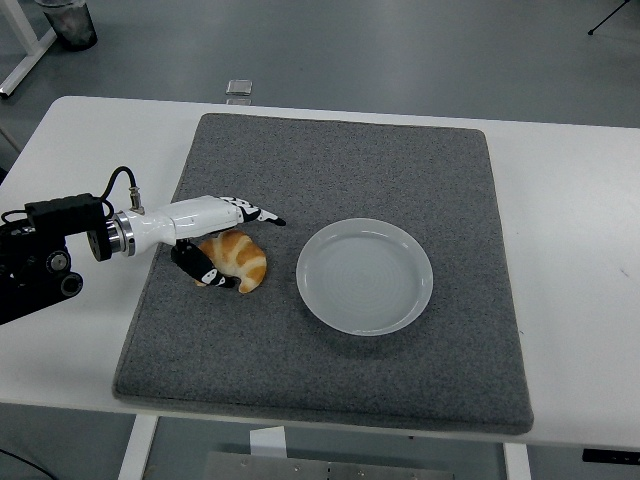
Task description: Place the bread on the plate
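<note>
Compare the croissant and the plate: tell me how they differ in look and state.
The croissant is golden brown and curved, with ridges; the plate is pale, round and smooth. The croissant sits left of the plate with the left robot hand around it, fingers above and thumb below; the plate stands apart, untouched by the hand. The croissant is a solid lump; the plate is a shallow dish holding nothing. Both rest on the grey mat.
</note>
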